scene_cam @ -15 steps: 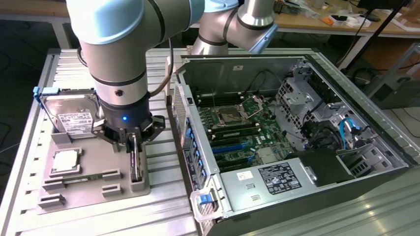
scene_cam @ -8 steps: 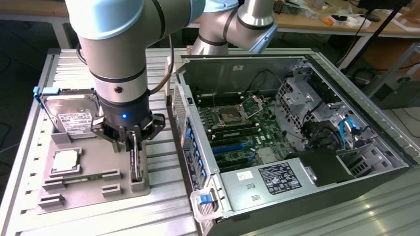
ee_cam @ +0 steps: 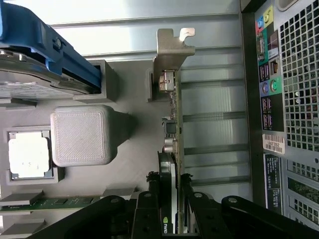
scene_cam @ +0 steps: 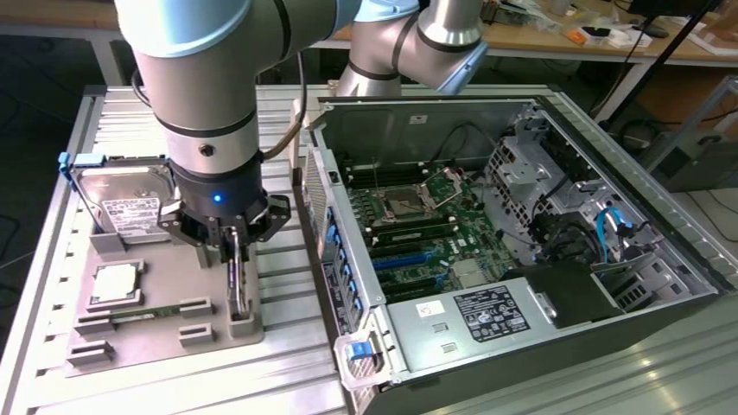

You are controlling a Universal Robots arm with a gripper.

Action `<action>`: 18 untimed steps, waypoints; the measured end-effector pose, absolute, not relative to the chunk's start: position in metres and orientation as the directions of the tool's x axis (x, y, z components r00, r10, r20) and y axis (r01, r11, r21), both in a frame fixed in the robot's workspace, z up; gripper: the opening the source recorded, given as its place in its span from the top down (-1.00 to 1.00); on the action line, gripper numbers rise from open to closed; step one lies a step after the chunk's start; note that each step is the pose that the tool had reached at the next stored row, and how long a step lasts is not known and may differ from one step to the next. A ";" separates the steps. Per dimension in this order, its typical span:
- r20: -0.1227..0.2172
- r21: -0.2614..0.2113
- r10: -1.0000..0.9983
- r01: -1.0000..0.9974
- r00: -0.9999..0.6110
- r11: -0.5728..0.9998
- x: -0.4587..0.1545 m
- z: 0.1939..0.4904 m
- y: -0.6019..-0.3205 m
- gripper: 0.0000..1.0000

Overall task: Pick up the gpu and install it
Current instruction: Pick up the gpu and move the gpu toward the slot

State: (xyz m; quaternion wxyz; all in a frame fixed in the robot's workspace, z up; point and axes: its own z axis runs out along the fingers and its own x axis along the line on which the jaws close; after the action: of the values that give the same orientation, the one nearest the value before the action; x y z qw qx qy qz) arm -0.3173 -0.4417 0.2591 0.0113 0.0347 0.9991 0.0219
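Grey printed plastic forms the holder tray (scene_cam: pixel 150 337) on the slatted table, at the exterior view's left of the open computer case (scene_cam: pixel 600 337), and the gpu (scene_cam: pixel 237 298) stands edge-on in the slots along the tray's case-side edge. The gripper (scene_cam: pixel 233 251) comes down on it from above with its jaws drawn narrow, one finger against each face of the card, so we judge it closed on the gpu. The card sits in its slots, not yet lifted. From the wrist we see the silver bracket (ee_cam: pixel 172 55) at the card's far end, seated in its own notch. The step in hand is the pick-up. To do it well, we think the hold should sit square on the flat faces, not on the small parts that stand up off the board. The card should also come out in line with the slots, with no twist, so that neither the bracket nor the lower edge binds in the plastic. The hard drive (scene_cam: pixel 121 199) in its blue frame, the processor (scene_cam: pixel 113 284) and the memory stick (scene_cam: pixel 144 313) share the tray and stand apart from the fingers. As for writing, a green NVIDIA mark (ee_cam: pixel 166 221) shows between the fingers, partly hidden. A barcode sticker (ee_cam: pixel 273 143) on the back of the case, the hard drive's white label and the black label (scene_cam: pixel 490 311) inside the case all carry print that we cannot read.
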 end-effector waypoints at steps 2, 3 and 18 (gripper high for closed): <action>-0.021 0.044 0.070 0.069 -0.997 0.997 -0.317 0.260 -0.442 0.46; -0.021 0.044 0.070 0.069 -0.997 0.997 -0.317 0.261 -0.442 0.46; -0.020 0.044 0.070 0.069 -0.997 0.997 -0.317 0.267 -0.442 0.46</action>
State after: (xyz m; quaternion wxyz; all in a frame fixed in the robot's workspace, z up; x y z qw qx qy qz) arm -0.3173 -0.4417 0.2675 0.0107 0.0347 0.9991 0.0218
